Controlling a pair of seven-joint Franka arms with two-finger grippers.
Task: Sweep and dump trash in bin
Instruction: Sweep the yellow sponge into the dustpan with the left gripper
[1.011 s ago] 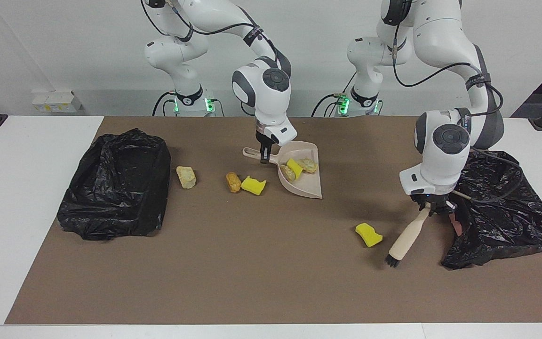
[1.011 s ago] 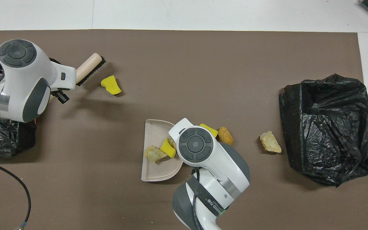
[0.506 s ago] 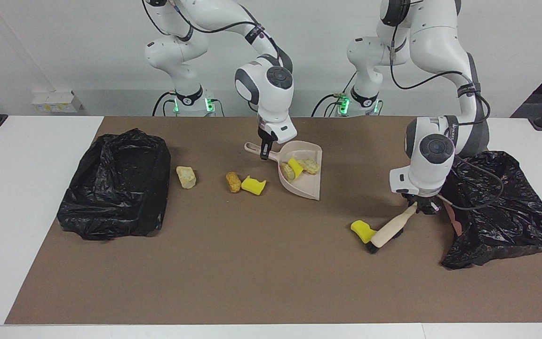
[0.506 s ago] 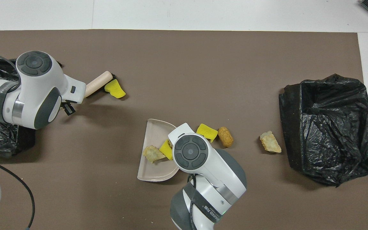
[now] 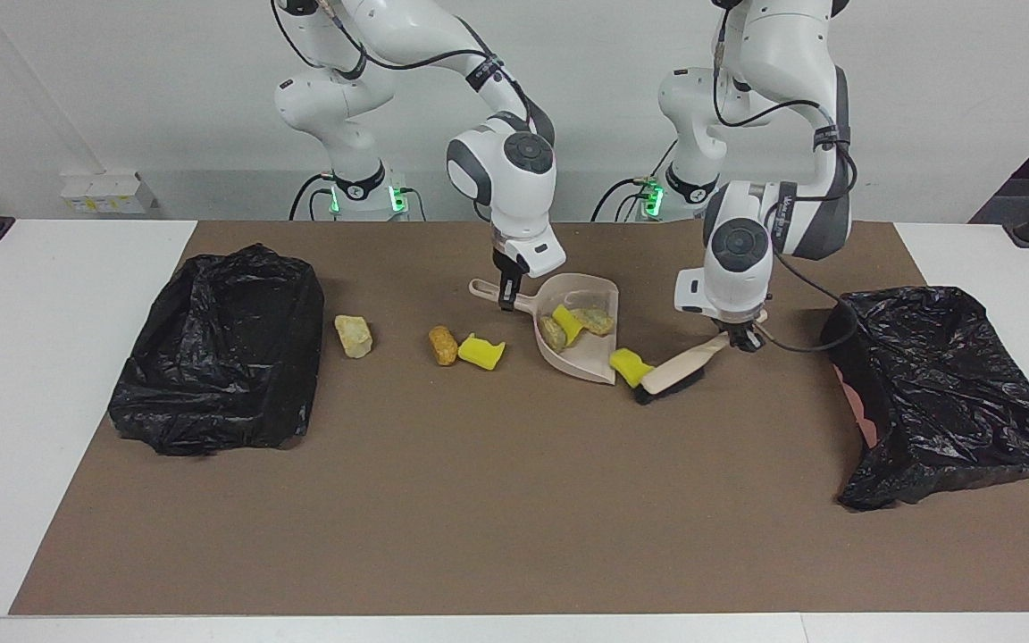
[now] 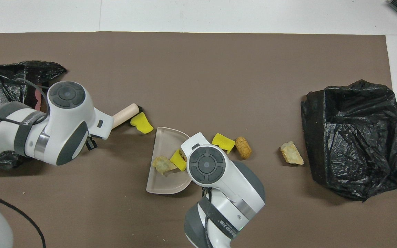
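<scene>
My left gripper (image 5: 740, 338) is shut on the beige brush (image 5: 680, 366), whose bristles touch a yellow sponge piece (image 5: 627, 364) at the open edge of the beige dustpan (image 5: 588, 359). My right gripper (image 5: 506, 299) is shut on the dustpan's handle and holds the pan on the mat. In the pan lie a yellow sponge piece (image 5: 568, 323) and two beige chunks (image 5: 598, 320). Beside the pan, toward the right arm's end, lie a yellow sponge piece (image 5: 481, 351), an orange-brown lump (image 5: 443, 345) and a beige chunk (image 5: 354, 335). In the overhead view the brush (image 6: 125, 115) points at the sponge piece (image 6: 142, 123).
A bin lined with a black bag (image 5: 220, 348) stands at the right arm's end of the brown mat. A second black-bagged bin (image 5: 943, 384) stands at the left arm's end. The left arm's cable hangs toward that bin.
My left gripper has swept the brush and the yellow sponge piece across the mat to the dustpan's open edge. My right gripper has turned the pan slightly toward it.
</scene>
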